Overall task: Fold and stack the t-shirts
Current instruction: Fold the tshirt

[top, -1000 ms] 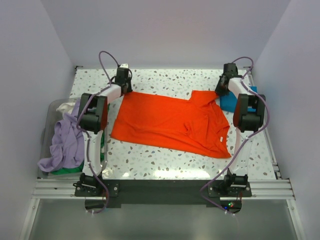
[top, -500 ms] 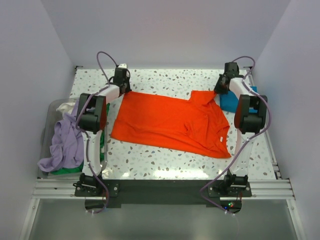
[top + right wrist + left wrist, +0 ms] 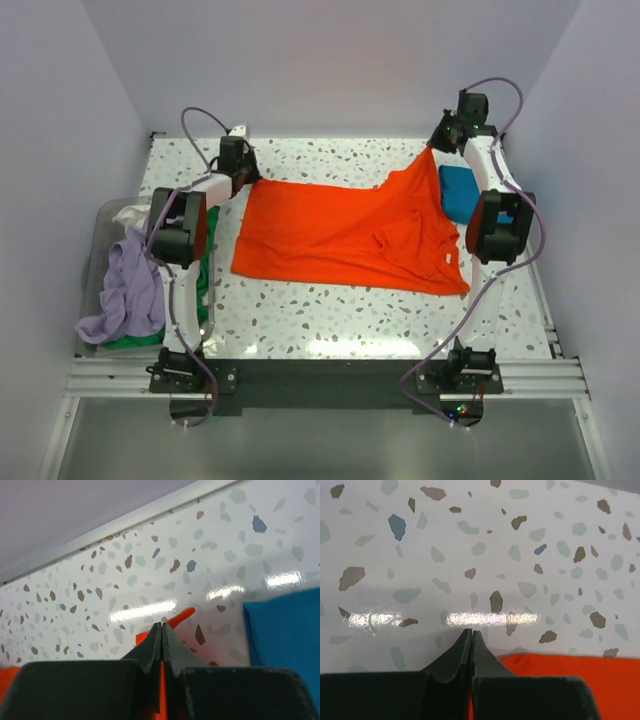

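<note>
orange t-shirt (image 3: pixel 340 235) spread wide, right hand (image 3: pixel 161 627) pinching raised corner, left hand (image 3: pixel 471 633) seemingly likewise

Orange tee (image 3: pixel 340 230) and teal-blue tee (image 3: pixel 458 195) are plain; the white table (image 3: pixel 330 320) is flecked grey-brown.

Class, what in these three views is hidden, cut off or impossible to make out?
- Top view: green shirt, mostly buried under the lavender shirt and the left arm.
- Top view: blue shirt, its right side behind the right arm.
- Left wrist view: orange shirt, cut by the bottom edge and blocked by the left gripper.
- Right wrist view: blue shirt, cut by the right edge.
</note>
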Robot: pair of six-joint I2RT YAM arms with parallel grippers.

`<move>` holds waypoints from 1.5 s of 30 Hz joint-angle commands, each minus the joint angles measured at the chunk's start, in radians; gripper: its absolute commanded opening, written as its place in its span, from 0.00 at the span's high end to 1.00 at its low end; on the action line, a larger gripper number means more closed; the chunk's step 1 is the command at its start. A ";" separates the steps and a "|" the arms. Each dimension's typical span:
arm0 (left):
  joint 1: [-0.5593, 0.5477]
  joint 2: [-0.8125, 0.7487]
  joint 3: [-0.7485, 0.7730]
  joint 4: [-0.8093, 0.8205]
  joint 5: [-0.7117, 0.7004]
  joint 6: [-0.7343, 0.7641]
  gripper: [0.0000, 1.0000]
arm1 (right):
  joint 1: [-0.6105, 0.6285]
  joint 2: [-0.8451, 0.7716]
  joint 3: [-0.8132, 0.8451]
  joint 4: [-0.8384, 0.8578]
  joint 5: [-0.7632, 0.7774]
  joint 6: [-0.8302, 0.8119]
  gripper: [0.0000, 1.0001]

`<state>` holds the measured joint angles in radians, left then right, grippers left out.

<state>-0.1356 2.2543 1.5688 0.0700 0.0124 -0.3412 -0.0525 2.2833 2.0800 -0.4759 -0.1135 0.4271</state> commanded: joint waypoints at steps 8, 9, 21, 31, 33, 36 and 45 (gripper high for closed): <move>0.068 -0.105 -0.019 0.263 0.216 -0.093 1.00 | -0.001 0.016 0.152 -0.035 -0.058 0.018 1.00; 0.071 -0.122 -0.042 0.305 0.236 -0.096 1.00 | -0.003 -0.007 0.082 -0.021 -0.064 0.018 1.00; 0.077 -0.326 -0.349 0.353 0.247 -0.061 1.00 | -0.003 -0.517 -0.559 0.152 0.003 -0.002 1.00; 0.077 -0.470 -0.538 0.318 0.101 -0.035 1.00 | -0.003 -0.795 -0.848 0.158 0.100 -0.022 1.00; 0.077 -0.493 -0.587 0.329 0.090 -0.041 1.00 | -0.003 -0.821 -0.892 0.146 0.110 -0.025 1.00; 0.077 -0.544 -0.659 0.355 0.070 -0.051 1.00 | -0.003 -0.875 -0.951 0.145 0.126 -0.030 1.00; 0.077 -0.616 -0.765 0.353 0.066 -0.059 1.00 | -0.001 -1.016 -1.071 0.106 0.176 -0.033 1.00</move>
<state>-0.0658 1.6775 0.8326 0.3878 0.1051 -0.4011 -0.0525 1.3293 1.0374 -0.3595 0.0143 0.4129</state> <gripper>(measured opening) 0.018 0.008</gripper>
